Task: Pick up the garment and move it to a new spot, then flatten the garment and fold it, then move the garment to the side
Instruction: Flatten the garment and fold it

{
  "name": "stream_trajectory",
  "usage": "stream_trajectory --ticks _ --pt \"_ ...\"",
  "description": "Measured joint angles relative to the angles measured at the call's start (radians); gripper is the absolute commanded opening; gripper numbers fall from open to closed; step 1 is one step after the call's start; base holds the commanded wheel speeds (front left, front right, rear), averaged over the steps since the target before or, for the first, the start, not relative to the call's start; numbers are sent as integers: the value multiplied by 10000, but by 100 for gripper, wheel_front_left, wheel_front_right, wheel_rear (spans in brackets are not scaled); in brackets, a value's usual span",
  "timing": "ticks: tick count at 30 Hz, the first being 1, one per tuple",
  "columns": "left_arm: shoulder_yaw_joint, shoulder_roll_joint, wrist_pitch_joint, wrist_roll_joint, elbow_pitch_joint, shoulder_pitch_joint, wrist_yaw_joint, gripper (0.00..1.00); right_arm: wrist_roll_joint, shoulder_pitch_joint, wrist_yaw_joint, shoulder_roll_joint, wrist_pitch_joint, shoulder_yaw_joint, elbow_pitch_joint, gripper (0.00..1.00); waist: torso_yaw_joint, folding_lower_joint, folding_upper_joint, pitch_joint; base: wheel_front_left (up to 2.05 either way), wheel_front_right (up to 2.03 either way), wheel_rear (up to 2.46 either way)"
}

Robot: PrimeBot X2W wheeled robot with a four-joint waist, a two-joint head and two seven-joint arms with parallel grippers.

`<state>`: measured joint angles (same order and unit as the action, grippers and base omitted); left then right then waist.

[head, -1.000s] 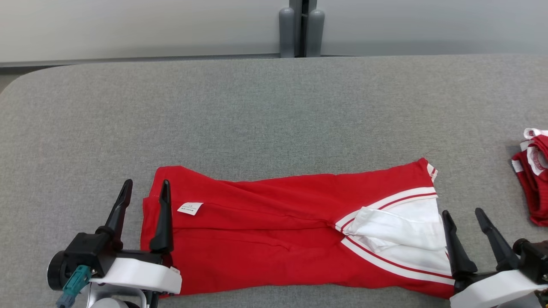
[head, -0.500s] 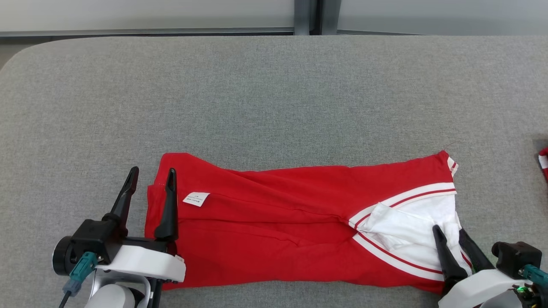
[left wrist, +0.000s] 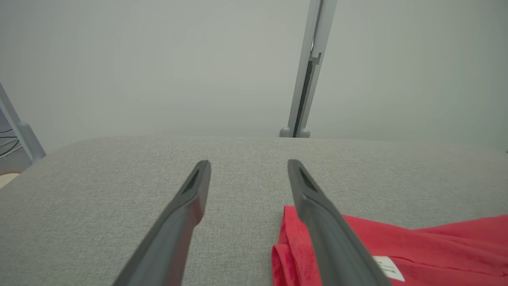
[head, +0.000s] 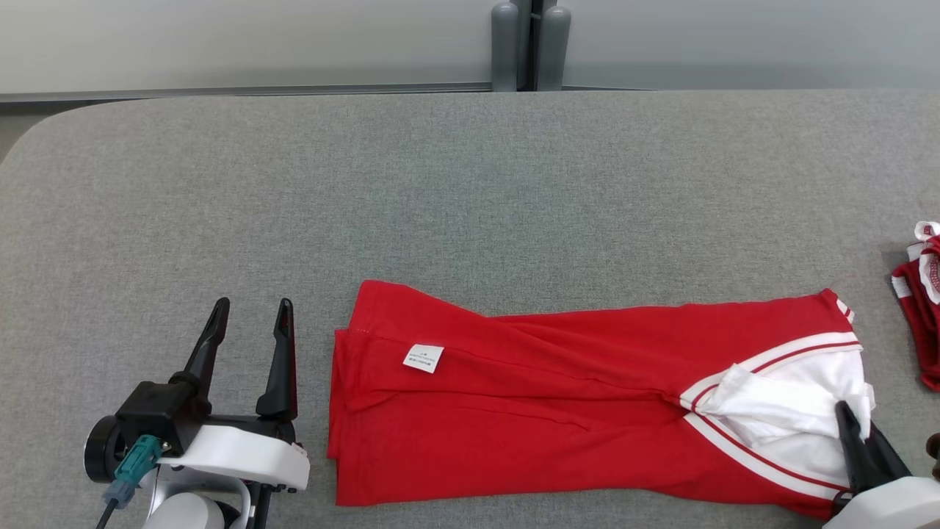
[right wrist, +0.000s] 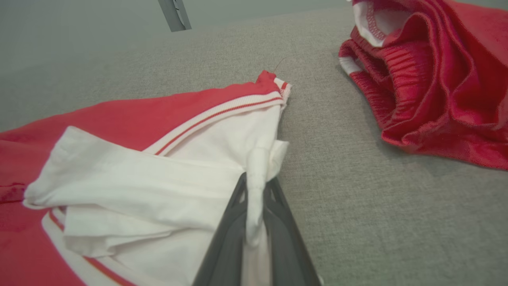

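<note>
The garment [head: 558, 419] is red with a white, red-striped end and a small white label, and it lies folded in a long band on the grey table [head: 440, 184]. My right gripper [head: 852, 415] is shut on a fold of white cloth at the garment's right end; in the right wrist view the right gripper [right wrist: 256, 180] pinches that fold of the garment [right wrist: 158, 115] between its fingers. My left gripper [head: 253, 303] stands open on the table just left of the garment, not touching it. In the left wrist view the left gripper [left wrist: 249, 163] has bare table between its fingers, and the garment [left wrist: 436, 246] lies beside its right finger.
A second crumpled red and white cloth [head: 922, 316] lies at the table's right edge, close to the held end, also seen as the red cloth [right wrist: 428, 79]. Grey posts [head: 530, 44] stand behind the far edge. The table's corner curves at far left.
My right gripper has shut on the white cloth. The garment has slid right, away from my left gripper, whose finger earlier lay over its left edge. The head camera also shifted.
</note>
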<state>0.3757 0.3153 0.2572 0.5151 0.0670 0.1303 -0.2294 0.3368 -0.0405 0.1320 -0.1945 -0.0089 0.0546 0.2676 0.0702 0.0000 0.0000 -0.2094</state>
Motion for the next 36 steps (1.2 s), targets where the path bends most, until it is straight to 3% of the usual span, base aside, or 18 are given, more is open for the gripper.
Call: stream_trajectory --ticks 7,14,20,25,35,36 --pt "-19 59 19 42 27 -48 42 100 -230 158 -6 -184 155 -155 -1058 0 -49 0 0 175 0 0 0" --pt "-10 81 -6 111 -27 -222 21 100 -355 1108 -13 217 1126 -2481 -2851 0 -144 0 0 411 0 0 0" --pt "100 17 -79 163 8 -266 -4 100 215 2261 -12 1072 1181 -5185 -2056 0 12 0 0 615 0 0 0" --pt "305 -117 -150 203 79 -268 44 100 681 3008 -13 1361 1055 -6844 -708 0 353 0 0 755 0 0 0" --pt "562 -339 -104 153 268 12 251 100 2046 4199 -13 1438 77 -8477 1233 0 884 0 0 497 0 0 0" --pt "575 -357 -102 144 293 38 272 100 2176 4319 -13 1440 -2 -8575 1429 36 912 0 0 440 0 0 0"
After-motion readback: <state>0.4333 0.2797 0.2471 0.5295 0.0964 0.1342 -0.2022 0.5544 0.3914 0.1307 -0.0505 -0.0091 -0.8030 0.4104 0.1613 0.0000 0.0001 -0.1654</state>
